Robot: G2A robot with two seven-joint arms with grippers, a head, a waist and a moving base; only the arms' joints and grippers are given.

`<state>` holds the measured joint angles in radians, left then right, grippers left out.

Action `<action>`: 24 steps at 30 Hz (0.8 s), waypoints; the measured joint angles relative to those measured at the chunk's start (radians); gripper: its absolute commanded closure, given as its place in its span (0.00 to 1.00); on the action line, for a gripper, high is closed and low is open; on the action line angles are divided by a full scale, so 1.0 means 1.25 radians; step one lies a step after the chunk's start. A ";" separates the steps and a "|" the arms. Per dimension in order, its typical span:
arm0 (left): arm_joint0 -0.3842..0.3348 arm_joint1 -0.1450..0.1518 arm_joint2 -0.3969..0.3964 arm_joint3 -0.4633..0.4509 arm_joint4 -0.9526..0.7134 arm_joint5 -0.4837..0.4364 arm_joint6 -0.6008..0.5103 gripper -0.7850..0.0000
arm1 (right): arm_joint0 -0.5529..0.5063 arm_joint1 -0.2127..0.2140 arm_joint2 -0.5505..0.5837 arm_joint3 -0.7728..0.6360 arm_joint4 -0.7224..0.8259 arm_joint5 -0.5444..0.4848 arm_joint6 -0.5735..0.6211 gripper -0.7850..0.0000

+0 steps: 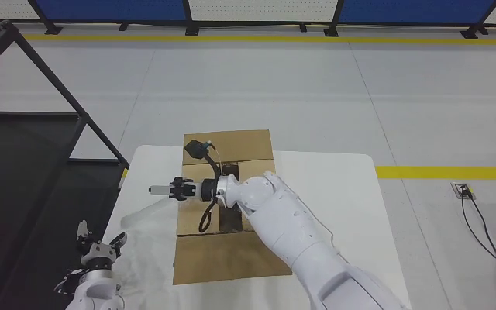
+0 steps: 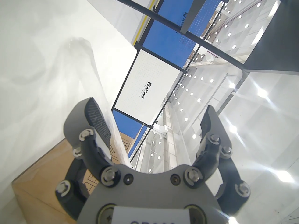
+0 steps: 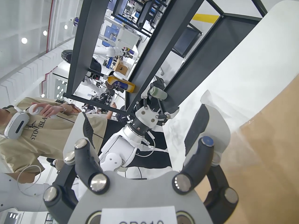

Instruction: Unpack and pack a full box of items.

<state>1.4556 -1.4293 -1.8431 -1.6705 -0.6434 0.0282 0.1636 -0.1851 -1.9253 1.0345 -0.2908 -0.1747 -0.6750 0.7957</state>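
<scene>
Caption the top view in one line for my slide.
Right gripper open beside the flaps-open brown cardboard box on the white table; left gripper open at the table's edge.

One cardboard box (image 1: 240,144), one white table (image 1: 341,203) — and two grippers: left gripper (image 2: 151,105), right gripper (image 1: 155,188).

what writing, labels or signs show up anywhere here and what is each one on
white panel: a logo and one brand word, turned sideways
blue panel: the same kind of mark, smaller
cardboard box: printed handling symbols with arrows; no words legible
left label, on the left tool: cut off by the edge, unreadable
right label, on the right tool: cut off too, unreadable
</scene>
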 measured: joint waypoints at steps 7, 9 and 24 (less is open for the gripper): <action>0.008 0.003 0.005 -0.007 0.028 0.007 -0.025 0.00 | -0.013 0.021 0.012 -0.037 -0.008 -0.010 0.011 0.00; 0.018 0.008 0.004 -0.014 0.058 0.020 -0.068 0.00 | -0.017 0.030 0.016 -0.052 -0.019 -0.031 0.019 0.00; 0.119 0.065 -0.059 -0.122 0.278 0.170 -0.605 0.00 | -0.107 0.131 0.094 -0.228 -0.116 -0.059 0.067 0.00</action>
<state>1.6047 -1.3479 -1.9171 -1.8226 -0.2958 0.2407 -0.5929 -0.3183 -1.7612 1.1521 -0.5758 -0.3193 -0.7481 0.8794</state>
